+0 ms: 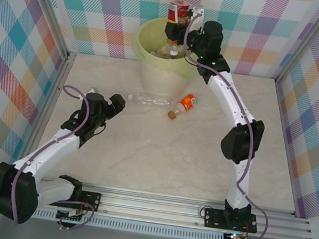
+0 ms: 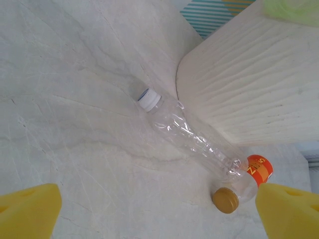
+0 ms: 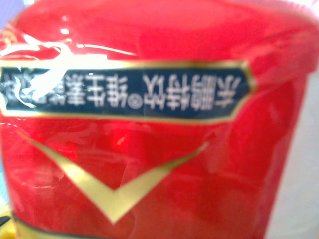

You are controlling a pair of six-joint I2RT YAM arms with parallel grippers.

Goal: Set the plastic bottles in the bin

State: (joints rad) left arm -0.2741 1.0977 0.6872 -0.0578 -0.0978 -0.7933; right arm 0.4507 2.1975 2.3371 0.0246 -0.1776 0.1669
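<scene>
Standing at the far side of the table, the bin hid most of the bottles inside behind its rim. Above it, the right gripper clenched a red-labelled bottle, its label blurred in the wrist view. The left gripper hung released, its yellow pads cut off by the frame. It was near a clear bottle lying just beside the bin and a partly hidden orange-labelled bottle.

1. A robot lab cell is showing here: plaid panels and a metal frame are enclosing a marbled counter.
2. Left arm and right arm are sitting bolted to a rail.
</scene>
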